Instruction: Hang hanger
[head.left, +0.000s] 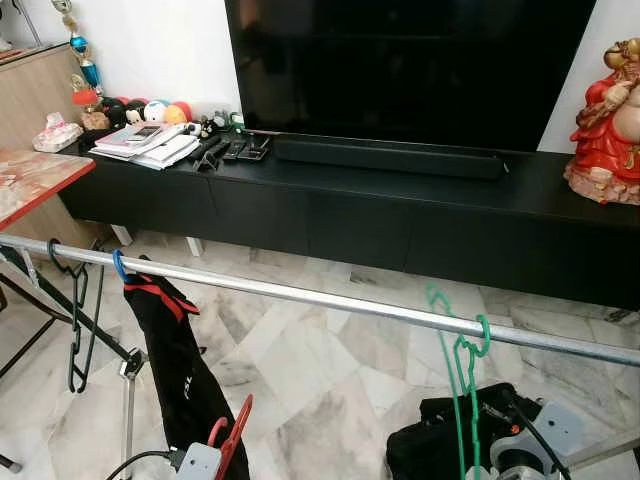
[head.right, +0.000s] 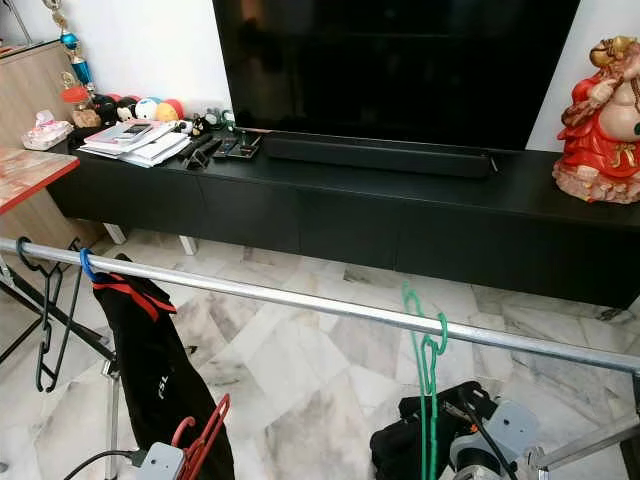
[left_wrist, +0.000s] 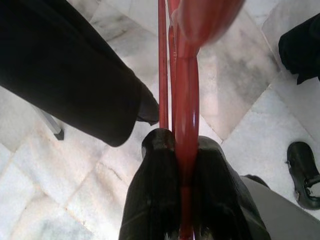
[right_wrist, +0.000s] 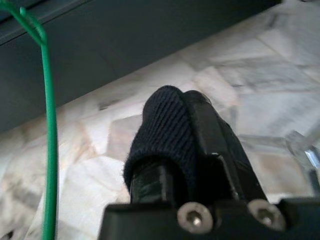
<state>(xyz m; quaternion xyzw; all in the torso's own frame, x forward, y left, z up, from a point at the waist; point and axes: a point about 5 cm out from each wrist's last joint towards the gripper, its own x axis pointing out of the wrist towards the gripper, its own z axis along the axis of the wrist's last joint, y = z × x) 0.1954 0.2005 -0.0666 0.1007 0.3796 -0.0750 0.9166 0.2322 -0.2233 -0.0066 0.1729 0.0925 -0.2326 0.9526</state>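
Note:
A silver rail (head.left: 330, 300) runs across in front of me. On it hang a black hanger (head.left: 75, 305), a blue-hooked hanger carrying a black garment (head.left: 175, 360), and a green wire hanger (head.left: 468, 350). Below the rail, low on the left, my left gripper (left_wrist: 181, 150) is shut on a red hanger (head.left: 237, 428) and holds it upright. The red hanger (left_wrist: 186, 100) runs up between its fingers. My right gripper (right_wrist: 175, 115) is low on the right, fingers shut on the ribbed edge of another black garment. The green hanger's wire (right_wrist: 48, 140) passes beside it, apart from it.
A long black TV cabinet (head.left: 400, 215) stands beyond the rail with a TV (head.left: 400, 60), a soundbar, remotes, papers and coloured balls. A red statue (head.left: 610, 125) sits at its right end. A red-edged table (head.left: 35, 180) is at the left. A black garment hangs from my right gripper above the marble floor.

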